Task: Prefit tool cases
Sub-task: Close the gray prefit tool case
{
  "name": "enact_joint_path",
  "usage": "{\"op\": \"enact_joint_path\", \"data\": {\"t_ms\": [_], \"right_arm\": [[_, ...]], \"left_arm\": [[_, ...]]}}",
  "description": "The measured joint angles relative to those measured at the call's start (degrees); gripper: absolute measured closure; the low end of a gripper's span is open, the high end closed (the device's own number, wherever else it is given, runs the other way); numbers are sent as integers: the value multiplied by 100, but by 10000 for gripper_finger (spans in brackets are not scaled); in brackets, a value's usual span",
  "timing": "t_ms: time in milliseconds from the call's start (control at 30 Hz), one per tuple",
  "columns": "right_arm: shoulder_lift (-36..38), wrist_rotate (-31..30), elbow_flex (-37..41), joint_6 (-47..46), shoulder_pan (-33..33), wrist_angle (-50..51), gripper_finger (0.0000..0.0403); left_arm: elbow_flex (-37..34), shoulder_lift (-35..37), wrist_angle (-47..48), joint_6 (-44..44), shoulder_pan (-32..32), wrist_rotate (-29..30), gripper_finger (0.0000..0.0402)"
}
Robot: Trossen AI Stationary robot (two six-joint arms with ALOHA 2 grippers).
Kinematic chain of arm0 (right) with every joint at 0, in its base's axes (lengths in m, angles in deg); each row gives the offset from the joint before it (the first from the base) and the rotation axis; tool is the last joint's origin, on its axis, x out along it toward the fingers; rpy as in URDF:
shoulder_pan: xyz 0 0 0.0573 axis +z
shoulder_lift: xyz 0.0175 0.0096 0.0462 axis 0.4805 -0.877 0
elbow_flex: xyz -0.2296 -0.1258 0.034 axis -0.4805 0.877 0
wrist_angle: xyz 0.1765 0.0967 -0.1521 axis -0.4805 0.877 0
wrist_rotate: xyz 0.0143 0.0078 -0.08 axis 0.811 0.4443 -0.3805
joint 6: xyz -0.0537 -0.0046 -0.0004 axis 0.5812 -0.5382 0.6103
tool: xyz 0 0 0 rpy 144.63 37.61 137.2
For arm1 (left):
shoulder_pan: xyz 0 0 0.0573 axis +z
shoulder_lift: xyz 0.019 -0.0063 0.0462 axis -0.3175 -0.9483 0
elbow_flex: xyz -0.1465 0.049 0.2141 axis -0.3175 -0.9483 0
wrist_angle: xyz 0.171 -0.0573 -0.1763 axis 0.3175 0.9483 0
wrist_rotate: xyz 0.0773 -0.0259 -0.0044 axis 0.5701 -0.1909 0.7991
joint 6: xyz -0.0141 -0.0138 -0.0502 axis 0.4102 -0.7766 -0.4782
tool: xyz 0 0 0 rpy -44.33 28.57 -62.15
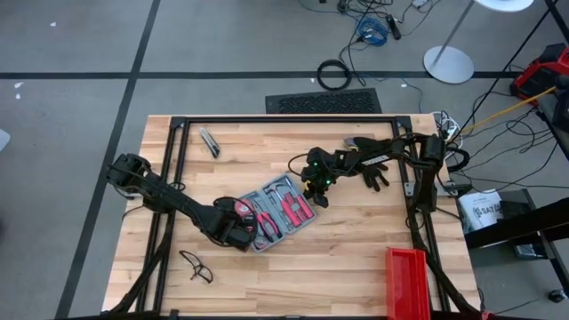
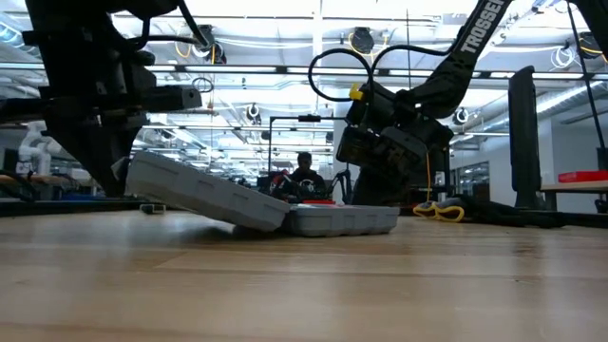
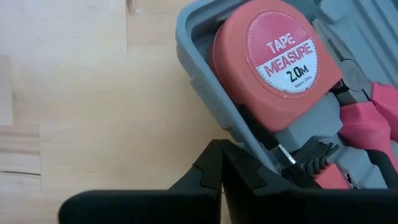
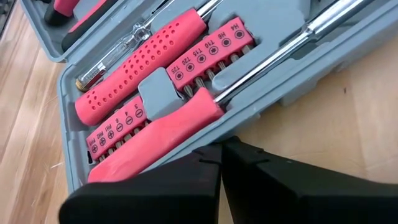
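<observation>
The tool case (image 1: 277, 212) lies open on the bench (image 1: 356, 258), between the two grippers, its grey tray holding red-handled tools and a red tape measure (image 3: 277, 59). The left gripper (image 1: 238, 233), fingers together and holding nothing, sits at the tape-measure end. The right gripper (image 1: 316, 194), likewise pinched together and empty, hovers just beside the opposite edge.

floor: grey concrete (image 1: 71, 53) with dark tape lines | mat: black, ribbed (image 1: 323, 101), behind the table | cables: black coil (image 1: 334, 75) on the floor | lamp base: white, round (image 1: 448, 64) | ceiling: rows of bright strip lights (image 2: 285, 66) | person: seated far behind (image 2: 305, 174)
</observation>
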Motion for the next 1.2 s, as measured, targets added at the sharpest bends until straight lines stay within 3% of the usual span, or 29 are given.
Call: {"op": "enact_joint_path", "data": {"t_ms": [1200], "right_arm": [[-11,47,-199,170,201,357,403]], "left_arm": [[529,9,690,420,167,188,393]]}}
